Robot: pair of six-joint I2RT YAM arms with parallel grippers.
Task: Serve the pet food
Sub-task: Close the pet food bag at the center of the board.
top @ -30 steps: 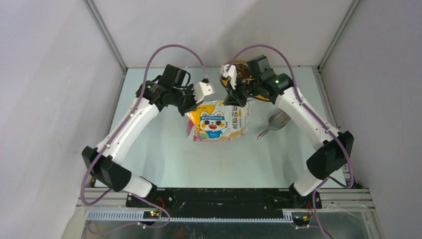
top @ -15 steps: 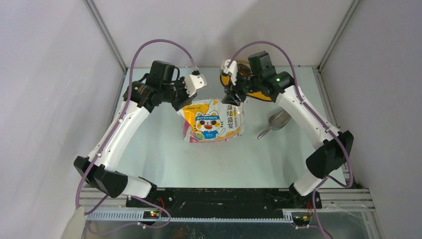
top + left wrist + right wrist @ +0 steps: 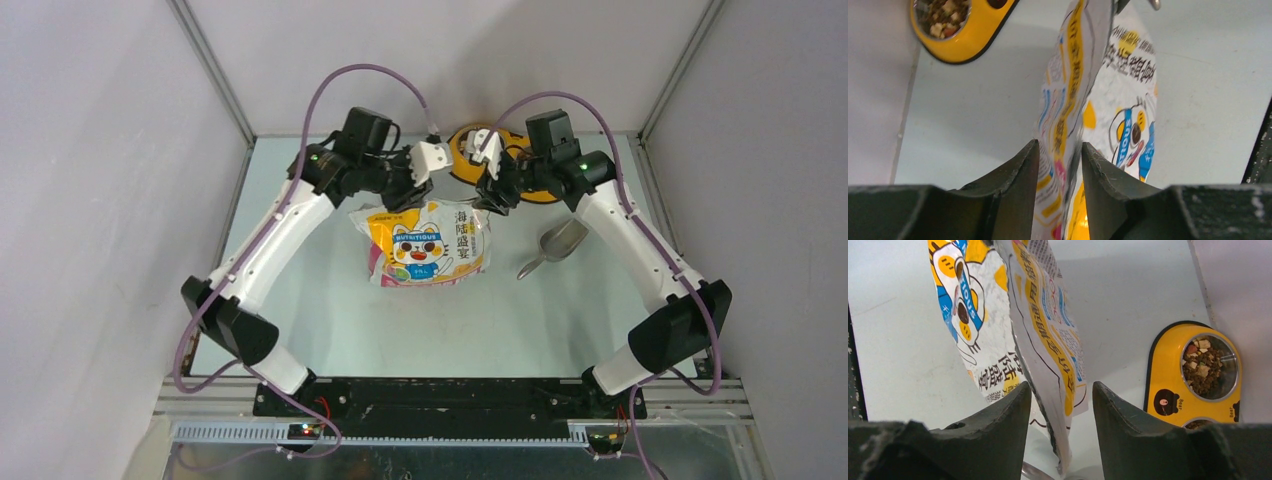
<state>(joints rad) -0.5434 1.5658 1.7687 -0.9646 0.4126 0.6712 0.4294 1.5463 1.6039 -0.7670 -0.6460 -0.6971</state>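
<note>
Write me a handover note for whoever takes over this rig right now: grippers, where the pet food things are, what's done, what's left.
Left gripper: open, holding nothing.
Right gripper: open, holding nothing.
Glossy white-orange-pink cat-print bag: on the table between the arms, its top edge under both grippers.
Grey metal scoop: right of the bag.
Done: brown and tan kibble is in the yellow oval feeder.
Left: probably just pulling the arms back.

Feeder and scoop out on the pale table (image 3: 330, 300)!
The yellow double-bowl feeder (image 3: 1162, 371) sits beyond and right of the jaws of the right gripper (image 3: 1060, 390); the grey metal scoop (image 3: 553, 247) lies to their right too, nearer the arm bases.
</note>
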